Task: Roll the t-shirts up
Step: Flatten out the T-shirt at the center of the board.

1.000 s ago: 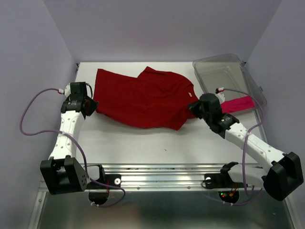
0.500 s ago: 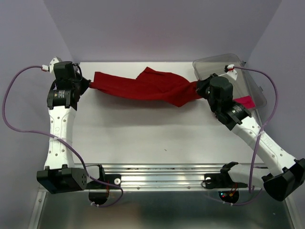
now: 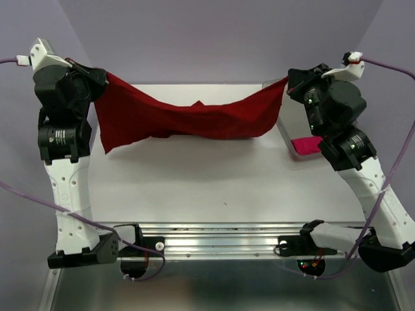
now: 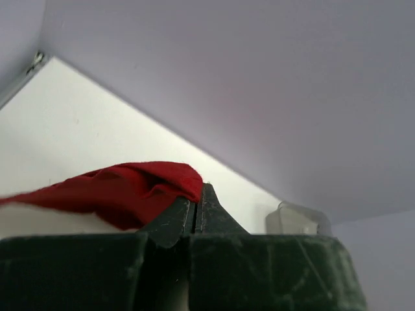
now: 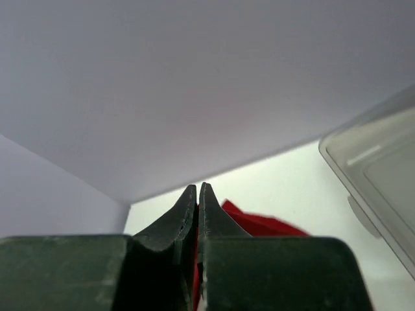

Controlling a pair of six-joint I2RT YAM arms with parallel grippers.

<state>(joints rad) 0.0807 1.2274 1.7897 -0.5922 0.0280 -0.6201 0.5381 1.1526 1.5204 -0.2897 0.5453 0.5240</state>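
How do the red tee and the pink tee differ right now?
The red t-shirt is dark crimson; pink t-shirt bright magenta. Red hangs stretched between left tool and right tool, both shut on it; pink lies compact, unheld. Red shows large, pink a small patch. Both cloth.

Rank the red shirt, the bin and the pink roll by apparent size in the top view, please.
1. the red shirt, held up nearer the camera
2. the bin, mostly hidden, so unsure
3. the pink roll, partly hidden
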